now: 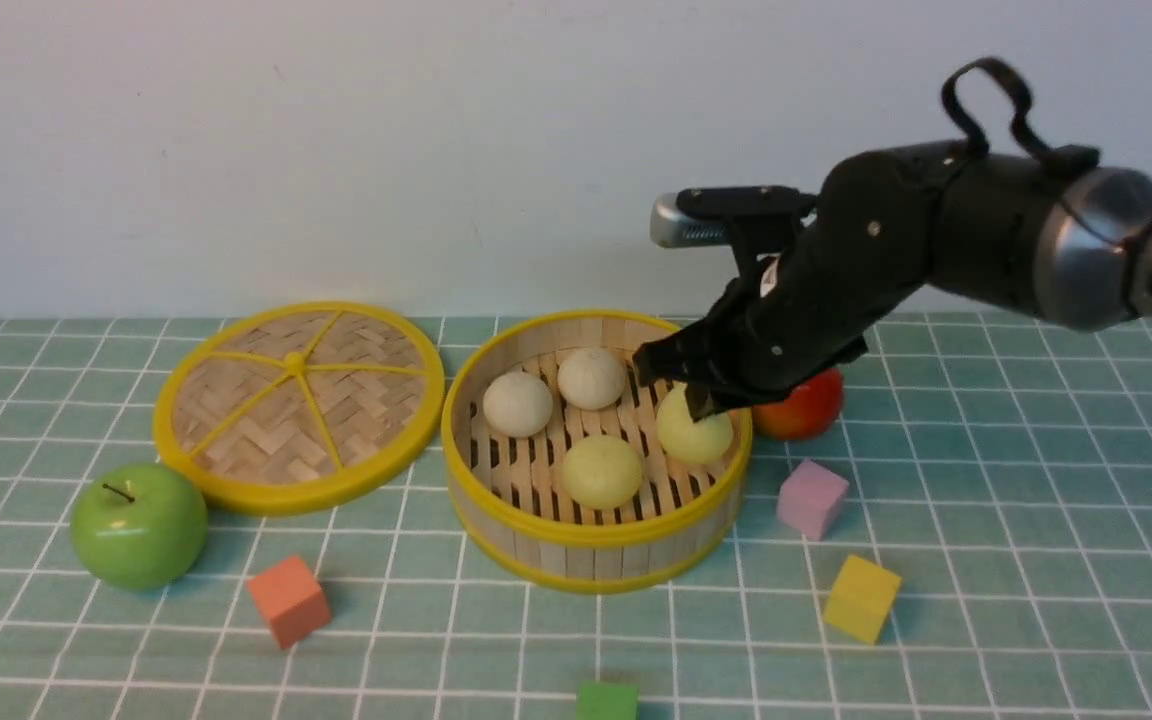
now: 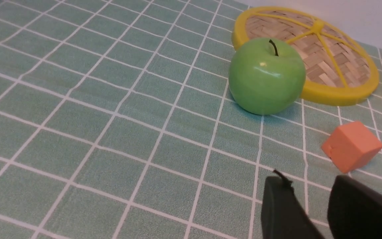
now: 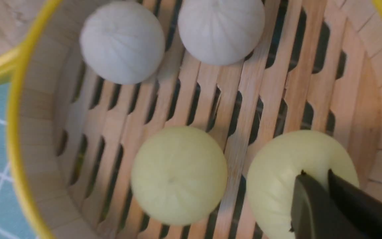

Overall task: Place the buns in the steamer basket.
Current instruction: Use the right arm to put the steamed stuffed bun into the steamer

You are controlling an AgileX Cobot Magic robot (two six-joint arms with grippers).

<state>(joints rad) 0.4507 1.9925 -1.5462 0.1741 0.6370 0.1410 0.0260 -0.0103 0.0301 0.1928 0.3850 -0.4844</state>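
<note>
The steamer basket [image 1: 596, 540] stands mid-table with the buns inside it. Two off-white buns [image 1: 517, 403] [image 1: 591, 378] lie toward the back, and two yellow-green buns [image 1: 602, 470] [image 1: 696, 435] toward the front and right. My right gripper [image 1: 701, 407] reaches over the basket's right rim, shut. In the right wrist view the tips of the right gripper [image 3: 316, 173] rest against the top of the right yellow-green bun [image 3: 277, 179]. My left gripper [image 2: 308, 179] shows only in its wrist view, open and empty, low over the tablecloth.
The flat woven lid [image 1: 298, 405] lies left of the basket, with a green apple [image 1: 139, 523] in front of it. A red-orange fruit [image 1: 806, 408] sits behind the basket's right side. Orange [image 1: 288, 600], pink [image 1: 811, 498], yellow [image 1: 861, 597] and green [image 1: 606, 700] cubes lie scattered.
</note>
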